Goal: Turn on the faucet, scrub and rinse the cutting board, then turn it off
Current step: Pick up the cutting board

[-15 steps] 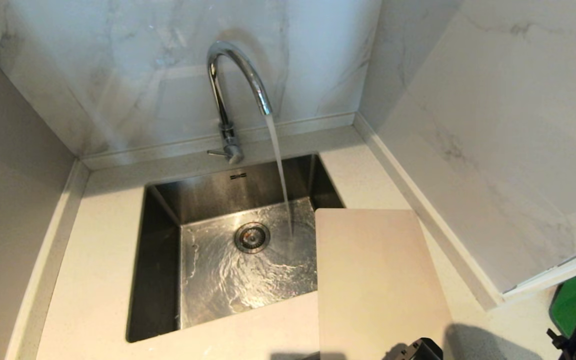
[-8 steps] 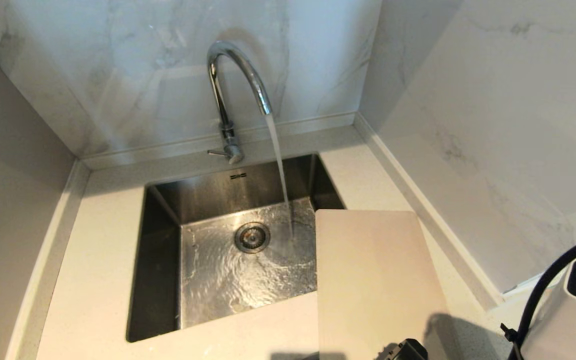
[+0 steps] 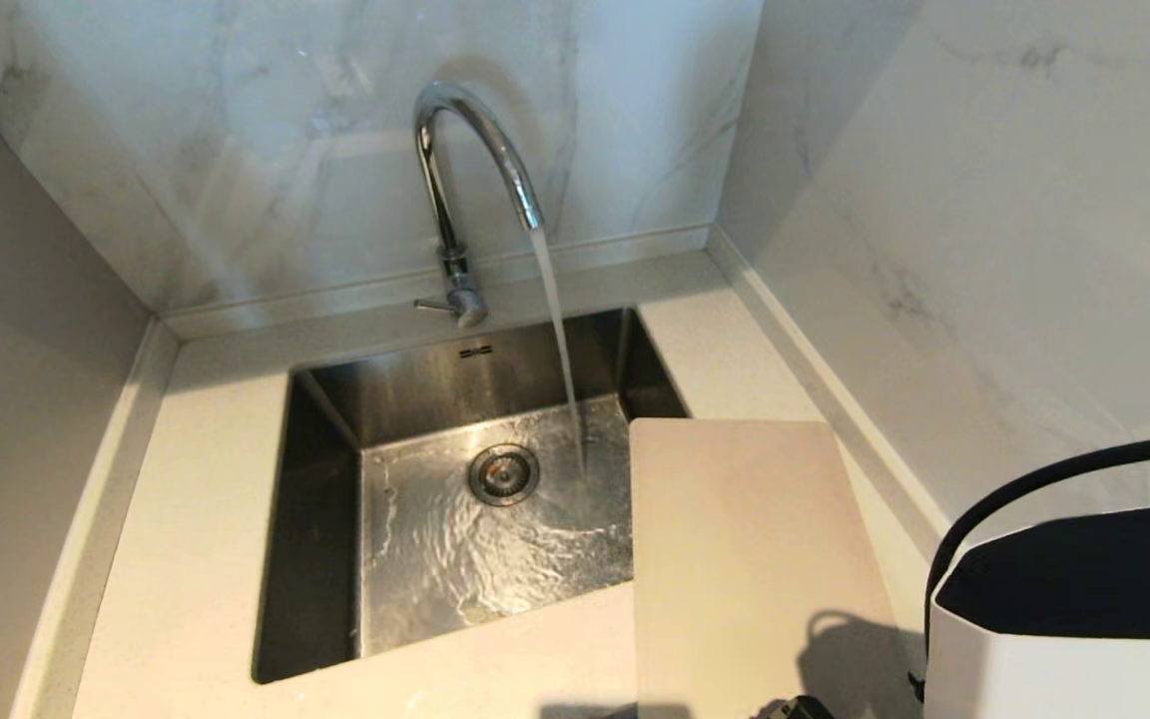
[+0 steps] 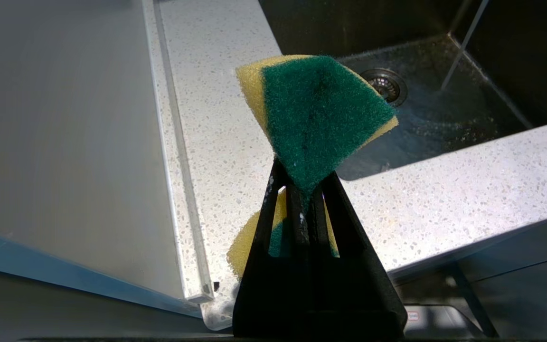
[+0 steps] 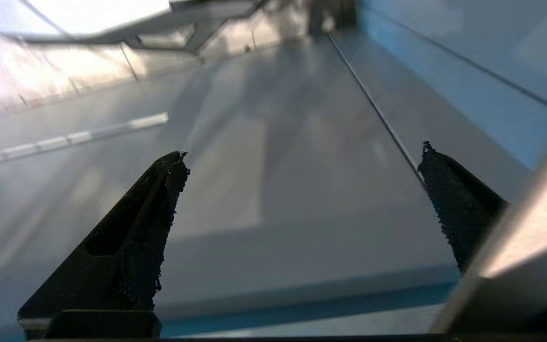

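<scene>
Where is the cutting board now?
Head view: the cutting board lies on the counter's right side, overlapping the sink's right edge, beside the running water.

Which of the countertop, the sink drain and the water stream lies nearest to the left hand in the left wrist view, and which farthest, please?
From the left hand, shut on the sponge:
1. Countertop: directly beneath and beside the hand.
2. Sink drain: beyond the sponge, on the basin floor.
3. Water stream: farther still, past the drain toward the basin's far side.

Marble-look wall panels (image 3: 286,150), speckled white countertop (image 3: 196,519), steel sink (image 3: 335,519) in corner
</scene>
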You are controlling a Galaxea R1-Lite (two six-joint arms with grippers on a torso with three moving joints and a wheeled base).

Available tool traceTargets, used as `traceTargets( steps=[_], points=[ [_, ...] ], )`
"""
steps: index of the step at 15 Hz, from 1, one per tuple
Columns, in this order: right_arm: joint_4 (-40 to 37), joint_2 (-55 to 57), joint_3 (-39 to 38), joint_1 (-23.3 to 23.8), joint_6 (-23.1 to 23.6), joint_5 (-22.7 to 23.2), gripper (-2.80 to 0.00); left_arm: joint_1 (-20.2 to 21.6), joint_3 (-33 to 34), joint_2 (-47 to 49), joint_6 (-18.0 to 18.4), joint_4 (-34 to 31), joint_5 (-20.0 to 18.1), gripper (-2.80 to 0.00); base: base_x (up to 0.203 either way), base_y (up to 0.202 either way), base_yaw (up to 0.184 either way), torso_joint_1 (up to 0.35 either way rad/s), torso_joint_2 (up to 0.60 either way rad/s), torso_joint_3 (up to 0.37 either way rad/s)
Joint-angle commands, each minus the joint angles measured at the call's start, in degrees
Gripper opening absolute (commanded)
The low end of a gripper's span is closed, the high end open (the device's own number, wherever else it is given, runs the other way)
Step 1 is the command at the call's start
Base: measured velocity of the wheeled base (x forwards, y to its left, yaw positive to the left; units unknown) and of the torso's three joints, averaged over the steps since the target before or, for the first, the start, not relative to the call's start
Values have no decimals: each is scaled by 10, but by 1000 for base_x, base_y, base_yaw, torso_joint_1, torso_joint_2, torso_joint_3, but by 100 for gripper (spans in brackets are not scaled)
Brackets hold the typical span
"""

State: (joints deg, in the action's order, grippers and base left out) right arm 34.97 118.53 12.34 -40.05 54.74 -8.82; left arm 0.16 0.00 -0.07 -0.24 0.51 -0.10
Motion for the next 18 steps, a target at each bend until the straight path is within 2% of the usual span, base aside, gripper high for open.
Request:
traceTargets(
  steps=[1,5,9,16,18],
  points=[
    [3,11,-5,0,8,-4,0,0,0,-1,0,0,0,-280,0,0,0,0,0,0],
    [3,13,0,0,24,-44,0,0,0,-1,0,0,0,-280,0,0,0,0,0,0],
    [18,30,5,0,24,-42,0,0,0,-1,0,0,0,-280,0,0,0,0,0,0],
    [165,92,-43,9,18,-39,0,0,0,-1,0,0,0,-280,0,0,0,0,0,0],
    [178,98,-47,9,19,-39,0,0,0,-1,0,0,0,-280,0,0,0,0,0,0]
  ],
)
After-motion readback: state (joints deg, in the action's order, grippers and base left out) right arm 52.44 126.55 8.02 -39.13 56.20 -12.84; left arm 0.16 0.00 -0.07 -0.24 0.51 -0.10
